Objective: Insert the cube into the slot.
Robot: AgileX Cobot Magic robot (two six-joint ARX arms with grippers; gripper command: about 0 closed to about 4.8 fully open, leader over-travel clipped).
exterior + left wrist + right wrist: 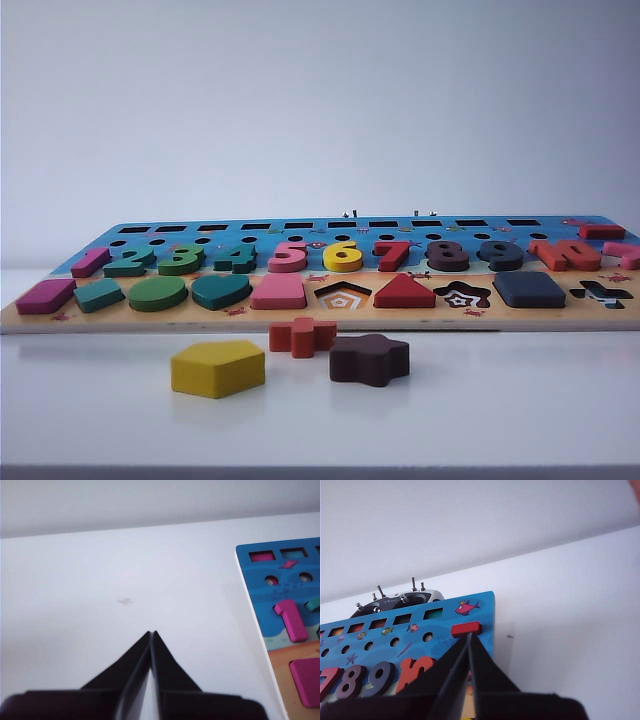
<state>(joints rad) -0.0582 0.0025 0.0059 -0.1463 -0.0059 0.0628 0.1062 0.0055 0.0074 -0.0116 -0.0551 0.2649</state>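
cube (528, 289): dark navy square block, already sitting flat in the front row of the puzzle board (300, 318), between the star cutout and the cross cutout, toward the right end

slot: can't see its floor at all, the cube fills that spot

board: long wooden thing on the white table (500, 410), numbers 1 to 10 in the middle row, shapes in the front row

empty recesses: pentagon (343, 295), star (462, 295) and cross (601, 294) ones show their black-and-white pattern

loose pieces: yellow pentagon (217, 367), red cross (301, 336) and dark brown star (369, 359) lie on the table just in front of the board

left gripper (152, 633): clenched, fingertips pressed together with nothing in between, hanging over bare table just off the board's end with the pink 1 (291, 621)

right gripper (470, 636): also clamped closed and empty, tips over the board's other end near the small red bar (466, 629) and the orange 10 (412, 669)

extra: a grey radio controller (395, 602) sits behind the board
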